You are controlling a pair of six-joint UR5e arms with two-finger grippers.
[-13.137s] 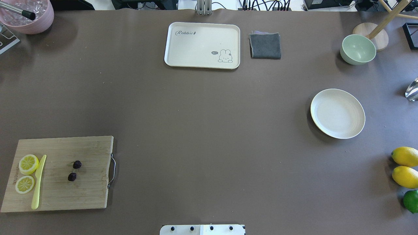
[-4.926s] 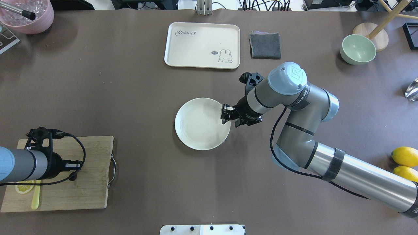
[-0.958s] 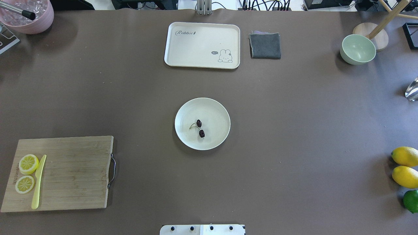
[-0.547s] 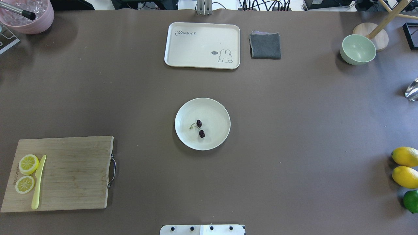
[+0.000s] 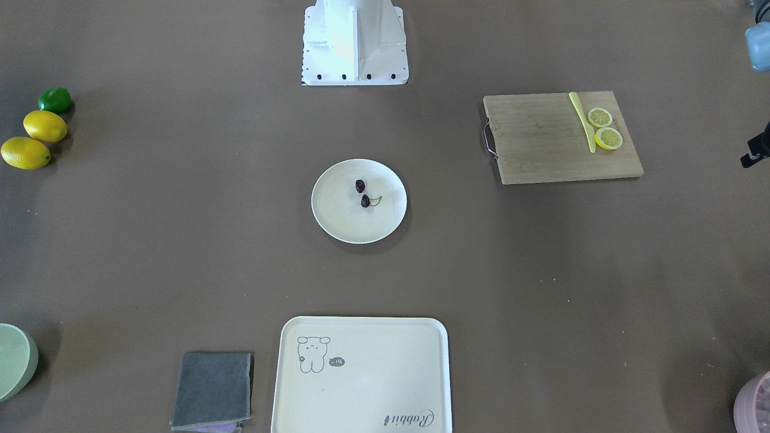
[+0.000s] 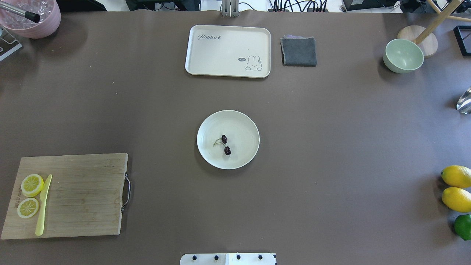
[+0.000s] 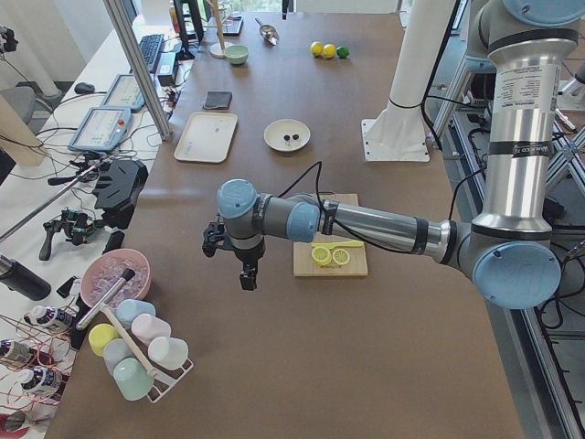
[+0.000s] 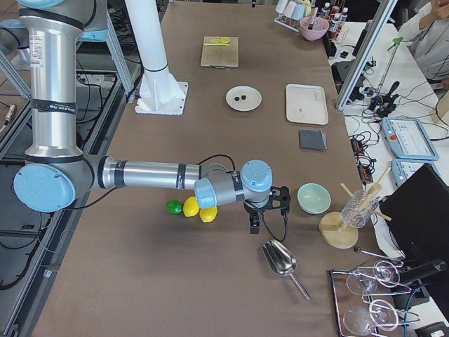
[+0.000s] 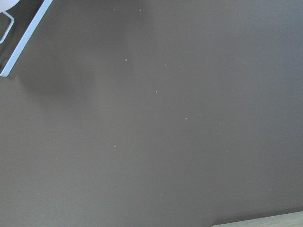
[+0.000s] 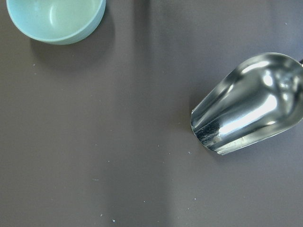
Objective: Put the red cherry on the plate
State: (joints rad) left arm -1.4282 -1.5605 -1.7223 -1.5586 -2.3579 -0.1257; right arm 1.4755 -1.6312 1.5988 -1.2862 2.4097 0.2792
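Table inventory, overhead view, left to right.

1. Pink bowl (image 6: 31, 20), upper left corner, cut off by the frame; its contents are hard to make out.
2. Wooden cutting board (image 6: 81, 206), lower left. It carries two lemon slices (image 6: 32, 184) and a yellow knife (image 6: 43, 206) at its left end.
3. Cream tray (image 6: 228, 48), top centre, with a small printed drawing.
4. Plate (image 6: 241, 156), centre of the frame. The red cherry (image 6: 227, 150) lies inside it, just left of its middle: two dark fruits with a thin stem pointing left, barely visible.
5. Grey cloth (image 6: 298, 51), just right of the tray.
6. Green bowl (image 6: 403, 55), upper right.
7. Metal scoop (image 6: 464, 100), right edge, mostly cut off here.
8. Two lemons (image 6: 456, 176) and a lime (image 6: 463, 226), lower right edge, each partly cut off.

Neither arm appears in the overhead view.
- Left gripper (image 7: 246, 279): in the exterior left view it hangs above bare table, left of centre and near the board. Its jaws are apart.
- Right gripper (image 8: 254, 223): in the exterior right view it is centre frame, between the lemons and the green bowl. Likewise, its jaws are apart.
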